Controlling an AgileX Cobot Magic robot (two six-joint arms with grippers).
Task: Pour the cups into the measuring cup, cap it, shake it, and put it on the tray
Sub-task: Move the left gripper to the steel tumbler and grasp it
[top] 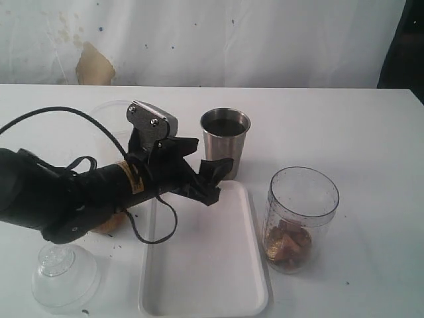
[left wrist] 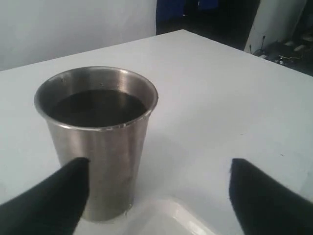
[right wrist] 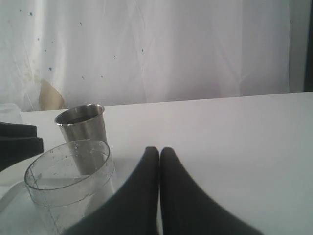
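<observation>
Tumbler (left wrist: 98, 137) stands just ahead of parted left claw (left wrist: 157, 169).

Left jaws apart, right jaws together.

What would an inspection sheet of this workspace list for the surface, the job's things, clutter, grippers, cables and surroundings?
Surface: white table, a few dark specks near the left arm.
Job's things: steel tumbler upright, dark contents; measuring cup uncapped, brown pieces at its bottom; wooden cup mostly hidden under the left arm; tray with nothing on it.
Clutter: clear domed lid beside the tray; frosted tub behind the arm.
Grippers: left gripper open, facing the tumbler, not gripping; right gripper shut, empty.
Cables: black cable looping over the tray's edge.
Surroundings: white backdrop with a brown stain.
</observation>
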